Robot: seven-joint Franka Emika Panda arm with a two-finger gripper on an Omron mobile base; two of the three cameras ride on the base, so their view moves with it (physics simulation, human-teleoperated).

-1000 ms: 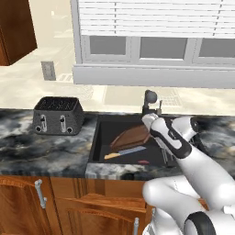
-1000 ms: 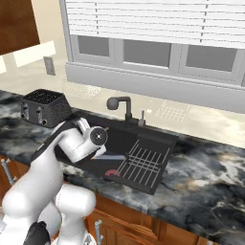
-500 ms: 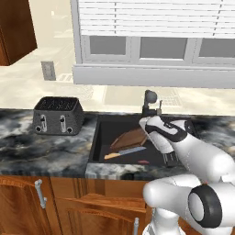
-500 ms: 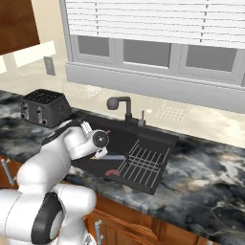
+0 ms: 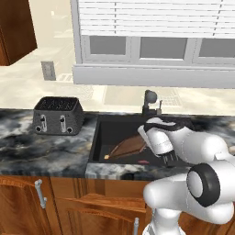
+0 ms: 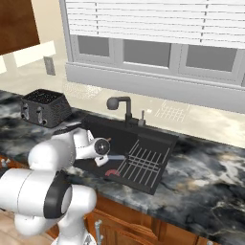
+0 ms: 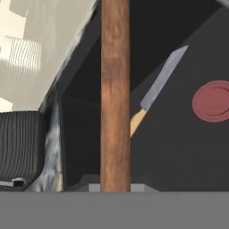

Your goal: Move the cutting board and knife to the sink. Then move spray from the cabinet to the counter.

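Claw clamped on cutting board (image 7: 115, 89), tilted inside sink (image 5: 103, 137); knife (image 7: 156, 91) already on basin floor. Next: release board, head for cabinet.

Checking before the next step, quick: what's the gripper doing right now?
Gripper: shut on the cutting board, holding it edge-on in the sink, beside the knife.
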